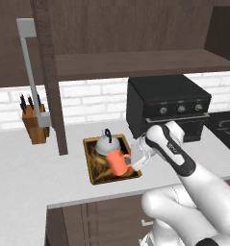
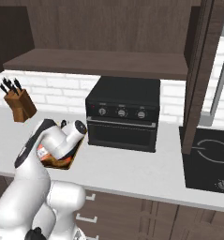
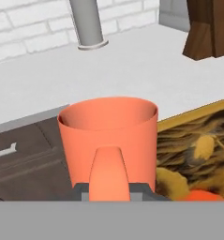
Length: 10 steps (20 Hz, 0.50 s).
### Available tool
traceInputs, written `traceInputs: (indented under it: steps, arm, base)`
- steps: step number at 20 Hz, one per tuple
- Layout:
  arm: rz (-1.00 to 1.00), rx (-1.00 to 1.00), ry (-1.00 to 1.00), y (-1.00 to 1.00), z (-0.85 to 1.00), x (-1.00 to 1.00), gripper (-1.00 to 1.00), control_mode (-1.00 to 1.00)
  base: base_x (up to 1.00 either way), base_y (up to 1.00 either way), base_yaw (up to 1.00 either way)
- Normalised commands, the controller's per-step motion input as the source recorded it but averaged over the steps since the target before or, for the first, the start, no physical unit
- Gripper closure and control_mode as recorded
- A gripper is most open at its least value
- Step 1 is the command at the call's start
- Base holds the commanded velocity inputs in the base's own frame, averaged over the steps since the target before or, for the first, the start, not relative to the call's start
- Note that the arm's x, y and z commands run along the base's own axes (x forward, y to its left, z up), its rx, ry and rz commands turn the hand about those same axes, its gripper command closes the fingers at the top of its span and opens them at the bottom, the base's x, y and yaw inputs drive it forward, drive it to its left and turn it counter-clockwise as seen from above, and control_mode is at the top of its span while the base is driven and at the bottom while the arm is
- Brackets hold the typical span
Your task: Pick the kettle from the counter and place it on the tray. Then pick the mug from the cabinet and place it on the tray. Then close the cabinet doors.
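mug [image 1: 117, 162] in claw [image 1: 132, 162], over tray [image 1: 90, 158], beside kettle [image 1: 106, 143]

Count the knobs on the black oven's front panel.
3, in a row along the oven's control strip: left knob, middle knob, right knob. None look hidden.

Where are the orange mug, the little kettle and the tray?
mug [image 1: 117, 162], left base view, its side wall.
kettle [image 1: 105, 143], left base view, its domed body.
tray [image 1: 88, 160], left base view, its left rim.

Kettle [image 1: 106, 142] and mug [image 1: 118, 162] crowding tray [image 1: 91, 163]; oven [image 1: 167, 103] close right
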Motion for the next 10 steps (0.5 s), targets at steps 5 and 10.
traceInputs:
  steps: [5,10]
  arm:
    - [0.15,0.0,0.0,0.06,-0.32,0.49,1.0,-1.0]
    - [0.07,0.0,0.0,0.0,-0.27,0.42,1.0,-1.0]
  base:
    - [0.0,0.0,0.0]
    - [0.0,0.0,0.0]
